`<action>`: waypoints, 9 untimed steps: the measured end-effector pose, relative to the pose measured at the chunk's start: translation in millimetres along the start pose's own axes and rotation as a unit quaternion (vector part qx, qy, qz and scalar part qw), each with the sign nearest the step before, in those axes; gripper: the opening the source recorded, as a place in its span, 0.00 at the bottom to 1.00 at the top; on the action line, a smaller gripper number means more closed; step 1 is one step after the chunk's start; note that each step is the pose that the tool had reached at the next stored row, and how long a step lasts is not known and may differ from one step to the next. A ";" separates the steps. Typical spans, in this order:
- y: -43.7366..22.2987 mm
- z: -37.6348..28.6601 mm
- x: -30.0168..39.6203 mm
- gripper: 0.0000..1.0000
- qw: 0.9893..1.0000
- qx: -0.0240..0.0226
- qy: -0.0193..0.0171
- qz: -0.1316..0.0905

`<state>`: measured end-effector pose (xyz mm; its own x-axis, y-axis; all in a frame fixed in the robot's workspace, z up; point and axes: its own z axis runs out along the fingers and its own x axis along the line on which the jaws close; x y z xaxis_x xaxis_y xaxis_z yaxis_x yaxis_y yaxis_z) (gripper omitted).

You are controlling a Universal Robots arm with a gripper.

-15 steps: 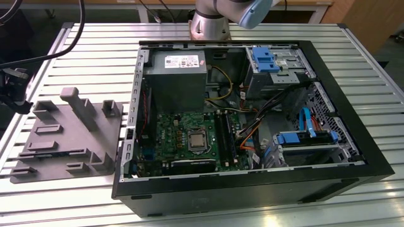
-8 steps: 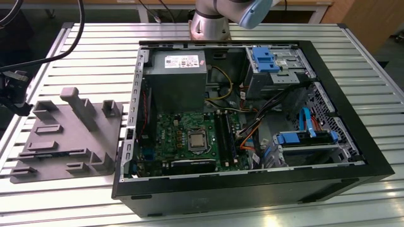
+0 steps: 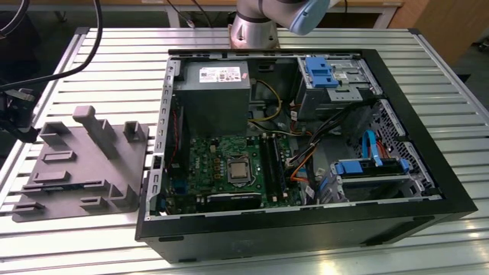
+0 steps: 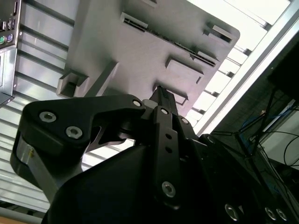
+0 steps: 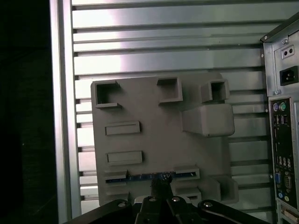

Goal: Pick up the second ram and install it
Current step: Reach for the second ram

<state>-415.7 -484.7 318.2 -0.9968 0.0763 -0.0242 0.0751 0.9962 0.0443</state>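
Note:
The second ram (image 5: pixel 135 178) shows as a thin blue-dark strip lying edge-on in a long slot of the grey moulded tray (image 5: pixel 154 135), near the tray's edge closest to my wrist. In the first wrist view my gripper (image 5: pixel 161 184) hangs above that slot, its dark fingertips pressed together with nothing between them. The same tips (image 4: pixel 161 93) point at the tray (image 4: pixel 140 42) in the second wrist view, still some way above it. The tray (image 3: pixel 77 172) lies at the exterior view's left, beside the open computer case (image 3: pixel 306 229).
Inside the case are the motherboard (image 3: pixel 221 166), its memory slots (image 3: pixel 271 166), a power supply (image 3: pixel 214 86) and drive bays with blue clips (image 3: pixel 367 169). The case's rear panel (image 5: pixel 282 154) stands close to the tray. The slatted table's edge rail (image 5: pixel 60 116) runs along the tray's other side.

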 end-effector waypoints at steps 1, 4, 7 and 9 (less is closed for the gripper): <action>-0.2 0.5 0.0 0.11 1.000 0.000 0.000 0.000; -0.8 1.9 0.1 0.11 1.000 0.000 0.000 0.000; -1.2 3.3 0.2 0.11 1.000 0.000 0.000 0.000; -1.5 4.3 0.3 0.11 1.000 0.000 0.000 0.000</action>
<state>-416.0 -485.9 313.8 -0.9968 0.0762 -0.0240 0.0751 0.9962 0.0444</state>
